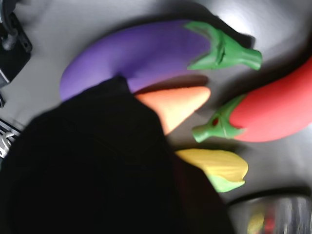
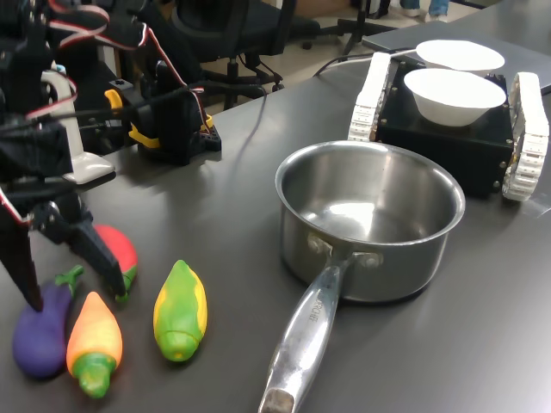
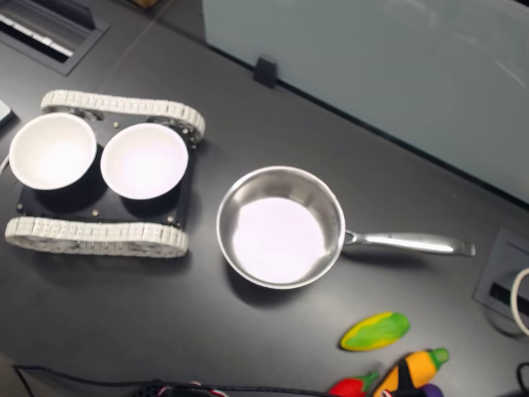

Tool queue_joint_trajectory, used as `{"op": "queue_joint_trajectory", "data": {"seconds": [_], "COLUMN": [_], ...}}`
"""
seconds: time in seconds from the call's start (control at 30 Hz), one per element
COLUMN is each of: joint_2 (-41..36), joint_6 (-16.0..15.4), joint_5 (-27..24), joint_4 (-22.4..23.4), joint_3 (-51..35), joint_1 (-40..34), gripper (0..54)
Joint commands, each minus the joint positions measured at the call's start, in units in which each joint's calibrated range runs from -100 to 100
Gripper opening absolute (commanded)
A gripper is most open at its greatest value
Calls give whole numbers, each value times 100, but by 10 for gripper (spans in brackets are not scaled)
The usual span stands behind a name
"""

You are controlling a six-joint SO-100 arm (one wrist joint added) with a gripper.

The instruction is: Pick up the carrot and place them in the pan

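The pan (image 2: 370, 215) is polished steel, mirror-bright inside, its long handle smooth metal. Just beside that handle, the corn (image 2: 180, 310) and the carrot (image 2: 94, 335) look like soft, matt rubbery foam. The table (image 2: 482, 327) under the pan is dark, smooth, faintly sheened.

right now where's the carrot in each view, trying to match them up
Wrist view: the carrot sits mid-frame, between the purple eggplant and the corn.
First exterior view: the carrot lies near the bottom left corner, between the eggplant and corn.
Second exterior view: the carrot is at the bottom edge, right of centre, just below the corn.
Shared landmark: the corn, always right beside it.
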Motion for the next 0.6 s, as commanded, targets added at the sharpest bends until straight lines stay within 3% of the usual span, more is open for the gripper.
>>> {"op": "queue_joint_trajectory", "data": {"seconds": [0.0, 0.17, 0.3, 0.43, 0.57], "joint_2": [-30, 155, 164, -13, -123], "joint_6": [111, 162, 170, 187, 95], "joint_5": [-73, -200, -264, -264, -254], "joint_4": [-506, -933, -992, -796, -122], "joint_3": [-73, 127, 209, 273, -291], "joint_1": [-187, -301, -416, -485, -439], "gripper": [383, 378, 374, 374, 375]}}
